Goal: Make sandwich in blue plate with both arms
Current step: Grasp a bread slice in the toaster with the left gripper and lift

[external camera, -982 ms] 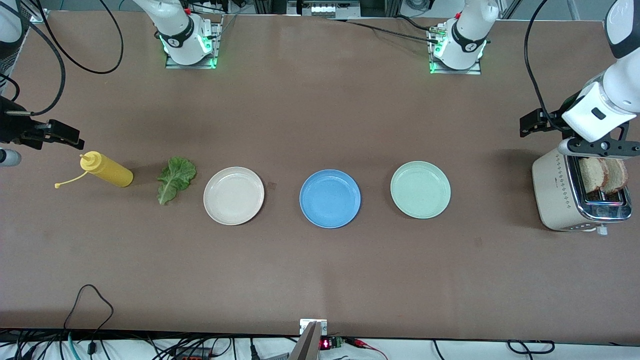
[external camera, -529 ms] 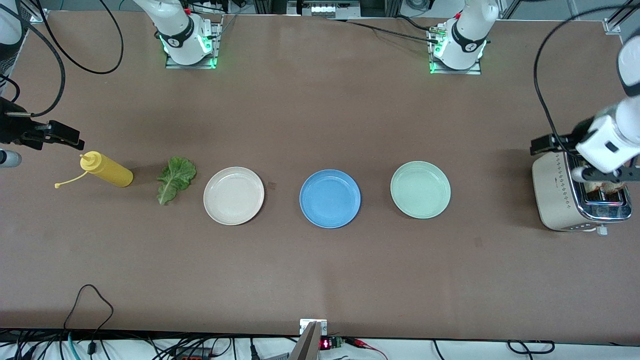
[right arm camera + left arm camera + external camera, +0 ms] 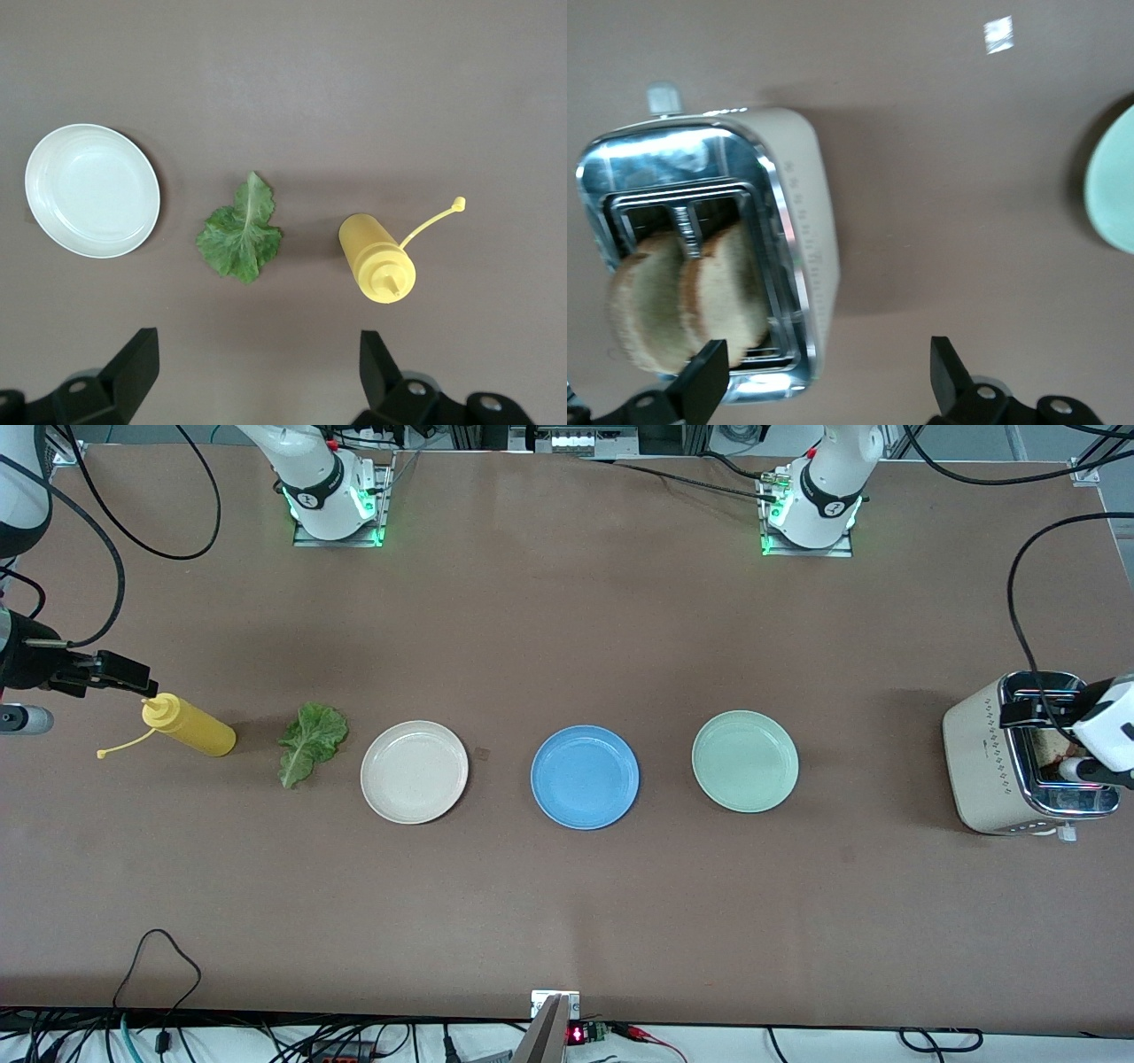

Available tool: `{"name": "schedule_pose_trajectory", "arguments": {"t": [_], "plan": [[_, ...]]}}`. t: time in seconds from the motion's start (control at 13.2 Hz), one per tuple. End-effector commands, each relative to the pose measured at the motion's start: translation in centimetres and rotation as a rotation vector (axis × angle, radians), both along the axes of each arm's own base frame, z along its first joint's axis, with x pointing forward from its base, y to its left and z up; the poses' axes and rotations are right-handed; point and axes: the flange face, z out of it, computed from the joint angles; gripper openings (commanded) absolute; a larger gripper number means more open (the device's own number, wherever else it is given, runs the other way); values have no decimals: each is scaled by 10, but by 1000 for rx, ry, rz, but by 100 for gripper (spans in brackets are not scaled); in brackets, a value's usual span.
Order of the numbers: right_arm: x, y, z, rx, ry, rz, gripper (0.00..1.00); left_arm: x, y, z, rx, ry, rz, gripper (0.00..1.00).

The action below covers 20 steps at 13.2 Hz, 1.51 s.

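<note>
Since a second ago the left gripper [image 3: 824, 376] has swung from beside the toaster [image 3: 983, 757] to sit over its slots, and the right gripper [image 3: 257, 372] has barely moved; nothing on the table has shifted

We read the step in hand as lifting the first of 2 bread slices [image 3: 682, 301] out of the toaster. Both slices stand side by side in the slots, leaning a little. The left gripper's fingers [image 3: 704, 376] are spread wide and hold nothing. From the left wrist view 1 finger sits by the toaster's rim and the other is off over bare table, so we think the gripper should shift until it straddles 1 slice only, then descend and close gently on the crust; how deep the slices sit is hard to judge.

The blue plate [image 3: 585, 777] is bare, well away from the toaster, with the mint-green plate [image 3: 744, 761] between them. Past the blue plate lie the cream plate [image 3: 414, 771], then the lettuce leaf [image 3: 310, 742]. The right gripper hangs wide and empty over the lettuce and bottle, waiting
</note>
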Motion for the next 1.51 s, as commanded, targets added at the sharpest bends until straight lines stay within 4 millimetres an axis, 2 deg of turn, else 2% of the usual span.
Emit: {"name": "schedule_pose_trajectory", "arguments": {"t": [0.0, 0.08, 0.15, 0.3, 0.45, 0.6, 0.76, 0.91, 1.06, 1.21, 1.36, 1.43], "plan": [[8, 1, -20, 8, 44, 15, 100, -5, 42, -3, -11, 6, -33, 98], [7, 0, -24, 7, 61, 12, 100, -7, 50, -5, -15, 8, -32, 95], [10, 0, -36, 11, 84, 12, 100, -8, 57, -14, -23, 17, -27, 94], [18, -3, -74, 23, 157, 10, 100, -8, 68, -24, -29, 8, -25, 86], [17, -4, -87, 21, 191, -3, 100, -10, 77, -30, -31, 6, -19, 76], [19, 1, -101, 31, 203, 0, 100, -10, 87, -44, -32, -2, -22, 71], [21, 3, -104, 39, 204, 1, 100, -10, 101, -57, -34, -17, -33, 70], [21, 17, -98, 28, 197, 27, 100, -13, 100, -67, -45, 0, -30, 55], [21, 18, -96, 27, 194, 29, 100, -16, 101, -69, -49, 7, -25, 29], [21, 17, -96, 26, 194, 29, 100, -24, 108, -73, -78, 28, 4, 11], [22, 16, -98, 26, 196, 28, 100, -30, 102, -71, -133, 66, 32, 0], [22, 15, -98, 25, 196, 27, 100, -29, 102, -67, -133, 65, 30, 0]]}}
